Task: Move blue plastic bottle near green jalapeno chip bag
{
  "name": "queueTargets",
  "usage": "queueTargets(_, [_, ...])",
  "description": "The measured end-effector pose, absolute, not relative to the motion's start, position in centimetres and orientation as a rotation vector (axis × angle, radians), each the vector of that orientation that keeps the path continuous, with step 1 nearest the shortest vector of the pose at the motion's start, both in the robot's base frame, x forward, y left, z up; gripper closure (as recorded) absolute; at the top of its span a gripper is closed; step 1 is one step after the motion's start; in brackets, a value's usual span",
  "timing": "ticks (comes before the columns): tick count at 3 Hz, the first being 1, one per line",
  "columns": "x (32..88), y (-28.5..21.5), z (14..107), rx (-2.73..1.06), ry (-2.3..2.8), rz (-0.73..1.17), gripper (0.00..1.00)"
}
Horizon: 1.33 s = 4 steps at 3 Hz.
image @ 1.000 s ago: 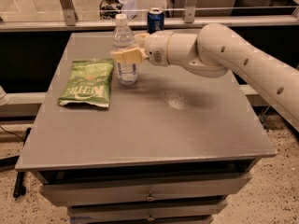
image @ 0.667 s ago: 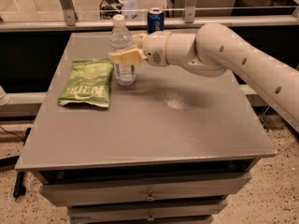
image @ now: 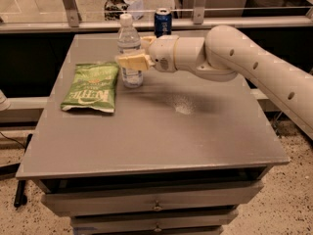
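The blue plastic bottle (image: 128, 37) is a clear bottle with a white cap. It stands upright on the grey table (image: 161, 131), just right of the green jalapeno chip bag (image: 92, 86). The bag lies flat on the left part of the table, with a small gap between it and the bottle's base. My gripper (image: 138, 53) reaches in from the right at the bottle's mid-height. One tan finger (image: 131, 61) is in front of the bottle and the other is behind it, open around the bottle's middle.
A dark blue soda can (image: 163, 20) stands at the table's back edge, behind my wrist. My white arm (image: 254, 62) spans the right rear of the table. A rail with glass runs behind the table. Drawers (image: 156, 207) are below the front edge.
Little has moved but my gripper's fingers, which have opened. The bottle stays upright beside the bag, and my gripper stays around its middle, perhaps slightly lower.
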<state>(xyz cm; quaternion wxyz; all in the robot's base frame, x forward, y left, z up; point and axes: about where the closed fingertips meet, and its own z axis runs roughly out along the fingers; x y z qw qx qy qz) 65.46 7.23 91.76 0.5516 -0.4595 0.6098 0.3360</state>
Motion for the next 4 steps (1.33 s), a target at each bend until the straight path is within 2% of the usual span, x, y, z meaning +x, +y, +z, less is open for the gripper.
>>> queueTargets(1, [65.0,7.1,91.8,-1.102,1.441,0.799,0.00])
queueTargets(2, [64.1,6.0,92.0,-1.114,1.452,0.783,0.00])
queueTargets(4, [61.0,-4.8,95.5,-1.057,1.462,0.632,0.00])
